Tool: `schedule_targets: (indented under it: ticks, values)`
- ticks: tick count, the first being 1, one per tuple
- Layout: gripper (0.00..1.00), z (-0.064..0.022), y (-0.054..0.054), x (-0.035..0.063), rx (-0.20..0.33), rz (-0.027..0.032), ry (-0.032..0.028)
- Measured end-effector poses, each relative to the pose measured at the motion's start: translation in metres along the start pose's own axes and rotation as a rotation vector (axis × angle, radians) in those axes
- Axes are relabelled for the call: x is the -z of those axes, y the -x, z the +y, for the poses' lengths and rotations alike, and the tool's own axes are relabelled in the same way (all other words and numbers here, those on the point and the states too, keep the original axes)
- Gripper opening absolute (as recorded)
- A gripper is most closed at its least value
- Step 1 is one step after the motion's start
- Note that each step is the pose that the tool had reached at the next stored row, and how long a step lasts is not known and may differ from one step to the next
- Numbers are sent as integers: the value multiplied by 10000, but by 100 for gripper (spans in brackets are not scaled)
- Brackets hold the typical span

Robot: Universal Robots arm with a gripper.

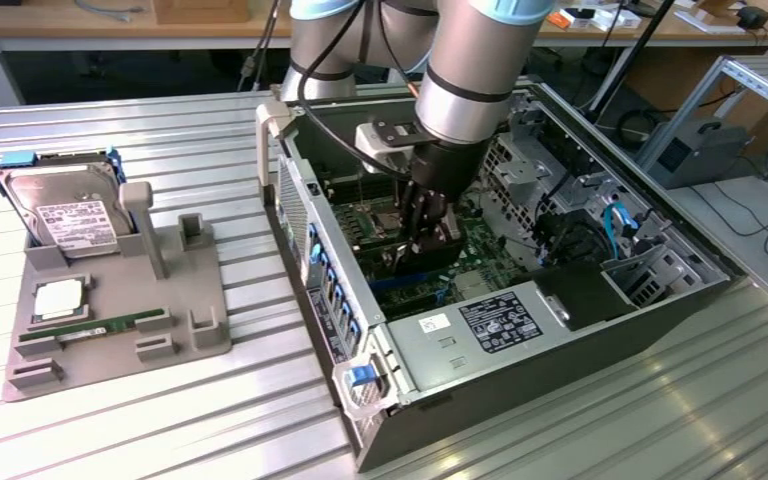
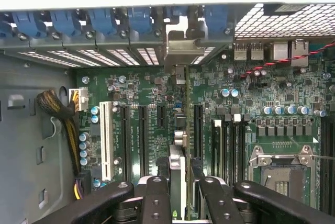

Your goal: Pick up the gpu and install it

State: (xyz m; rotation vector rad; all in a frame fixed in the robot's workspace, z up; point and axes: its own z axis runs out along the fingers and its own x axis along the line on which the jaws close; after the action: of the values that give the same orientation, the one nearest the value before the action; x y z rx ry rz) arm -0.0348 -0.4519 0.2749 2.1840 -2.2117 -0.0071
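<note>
Gripper (image 1: 434,238) is seen lowered deep inside an open computer case (image 1: 651,310) lying on its side on a ribbed metal table (image 1: 117,440), the robot arm (image 1: 471,70) descending into it from above. The gpu (image 2: 178,145) is edge-on between the black fingers (image 2: 157,203), which are opening at its upper edge on either side; in the wrist view the card is seen as a thin upright strip running away from the gripper towards the rear wall of the case. Its silver metal bracket (image 2: 180,51) is positioned at the row of blue slot clips (image 2: 99,22) along that wall, standing in one of the slot openings. The card is aligned directly over the green motherboard (image 2: 146,109), between a black expansion slot (image 2: 142,140) on one side and another black slot (image 2: 198,130) on the other; whether its lower edge is fully seated cannot be told. Memory sockets and an empty processor socket (image 2: 282,174) are seen beyond it. In the exterior view, a grey parts holder (image 1: 117,320) is placed well apart from the case, towards the exterior view's left, with a silver hard drive (image 1: 71,215) propped in it and a green memory stick (image 1: 104,328) laid flat near its front.
</note>
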Motion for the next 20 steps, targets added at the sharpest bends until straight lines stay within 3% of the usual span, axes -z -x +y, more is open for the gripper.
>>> schedule_targets:
  ticks: [5,20]
  values:
    - [27,80,-1,-5,-2,-1,0]
    - [27,109,-5,-61,1,-39,1]
